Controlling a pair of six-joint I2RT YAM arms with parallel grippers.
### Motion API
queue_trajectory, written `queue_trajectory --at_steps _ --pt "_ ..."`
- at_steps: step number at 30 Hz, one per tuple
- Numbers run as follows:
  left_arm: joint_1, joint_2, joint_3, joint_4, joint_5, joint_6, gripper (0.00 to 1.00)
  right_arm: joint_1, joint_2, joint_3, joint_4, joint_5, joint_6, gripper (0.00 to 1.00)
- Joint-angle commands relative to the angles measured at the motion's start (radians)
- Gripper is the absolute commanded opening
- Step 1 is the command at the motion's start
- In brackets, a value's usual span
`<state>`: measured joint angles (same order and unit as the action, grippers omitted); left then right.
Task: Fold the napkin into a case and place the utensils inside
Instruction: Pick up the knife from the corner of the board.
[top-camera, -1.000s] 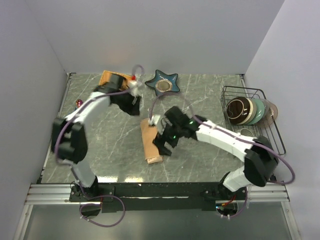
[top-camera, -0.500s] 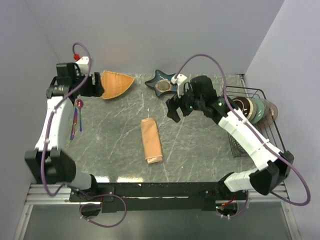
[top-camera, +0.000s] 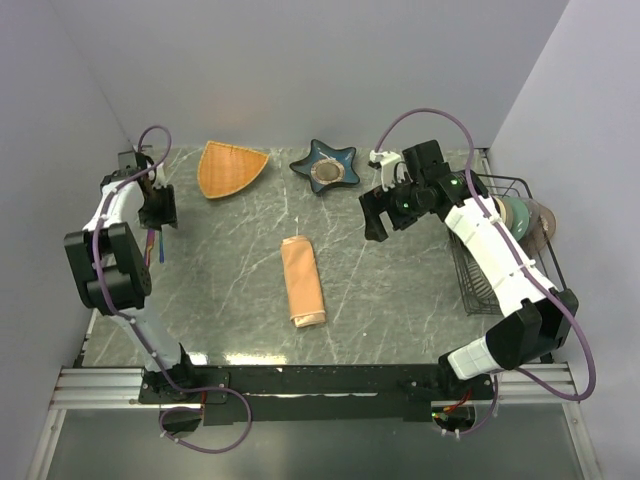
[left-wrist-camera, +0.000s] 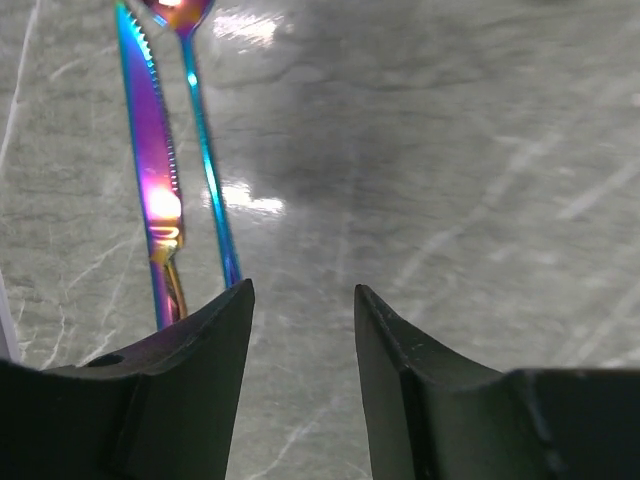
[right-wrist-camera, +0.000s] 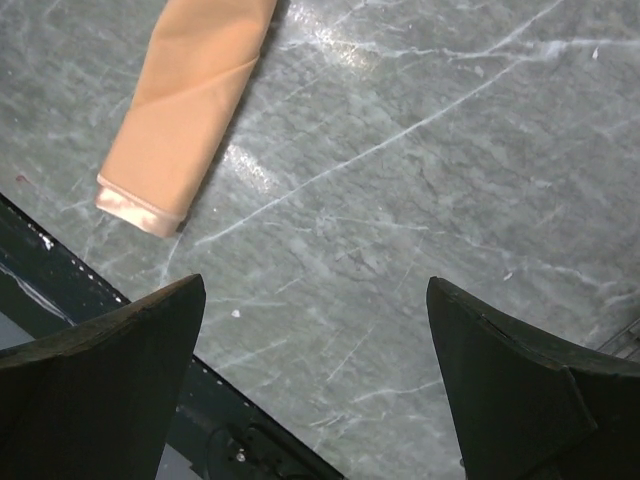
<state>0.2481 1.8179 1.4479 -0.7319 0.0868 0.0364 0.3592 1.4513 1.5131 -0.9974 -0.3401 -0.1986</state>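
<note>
Camera overhead: I see the napkin folded into a narrow strip mid-table. The utensils lie at the far left edge, well apart from it. My left gripper hangs just beside them, and my right gripper hovers near the star-shaped dish.

Left wrist: fingers apart and empty, with a knife and spoon side by side left of the gap.

Right wrist: fingers wide apart over the table, the napkin's end at upper left.

napkin: folded strip, upper left, lying on marble table | right gripper: fingers spread, nothing between
</note>
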Motion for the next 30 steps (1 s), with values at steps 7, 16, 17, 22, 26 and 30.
queue_trajectory --at_steps 7,16,17,22,26,30 --pt "0.094 0.014 0.011 0.003 -0.084 0.0 0.45 -0.008 -0.026 0.044 -0.044 0.053 -0.025 1.0" --pt "0.161 0.011 -0.057 0.002 -0.084 0.102 0.39 -0.009 -0.025 0.018 -0.037 0.032 -0.015 1.0" --pt "0.167 0.015 -0.058 0.003 -0.084 0.105 0.39 -0.011 -0.02 0.022 -0.035 0.029 -0.015 1.0" --pt "0.18 0.046 -0.07 0.022 -0.111 0.115 0.39 -0.009 -0.017 0.035 -0.041 0.029 -0.015 1.0" --pt "0.184 0.083 -0.067 0.042 -0.11 0.123 0.4 -0.009 -0.022 0.027 -0.044 0.03 -0.016 1.0" --pt "0.191 0.138 -0.052 0.052 -0.094 0.131 0.4 -0.011 -0.025 0.018 -0.041 0.029 -0.013 1.0"
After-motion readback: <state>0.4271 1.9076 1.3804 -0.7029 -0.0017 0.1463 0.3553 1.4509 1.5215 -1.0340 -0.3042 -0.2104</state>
